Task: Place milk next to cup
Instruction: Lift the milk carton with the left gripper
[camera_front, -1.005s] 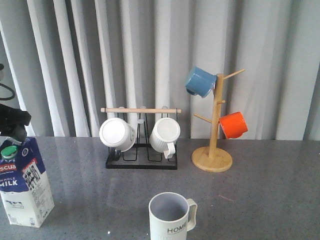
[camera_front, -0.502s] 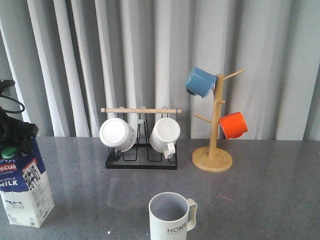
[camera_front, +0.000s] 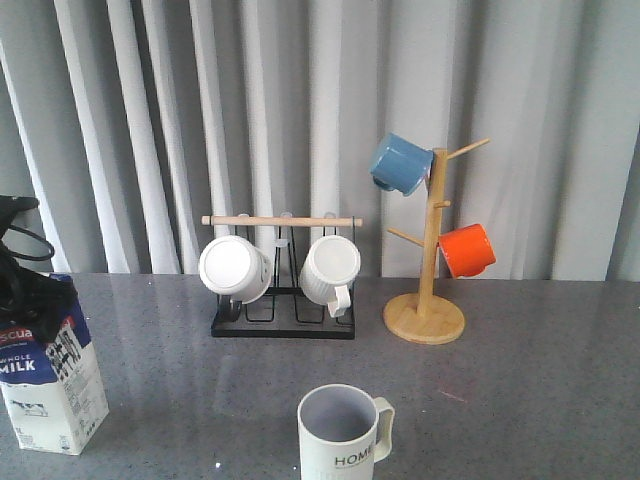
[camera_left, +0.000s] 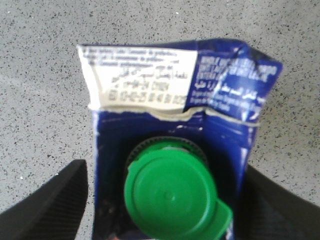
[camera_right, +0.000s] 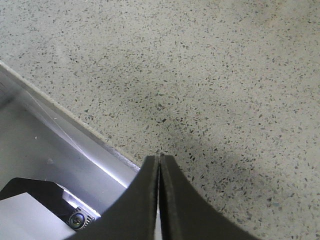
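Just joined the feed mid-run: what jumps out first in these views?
The blue-and-white milk carton at the table's far left, the left gripper straddling its green cap, fingers open either side. Front centre stands the HOME cup; behind it, a wooden mug tree carries a blue mug and an orange mug.

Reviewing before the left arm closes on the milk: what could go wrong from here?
1. The left gripper straddles the milk high up, by the green cap; its fingers are open. A grip on the gable top could crush or slip.
2. The carton is tall, so it may tip when set down.
3. The cup stands near the table's front edge; a nudge could push it off.
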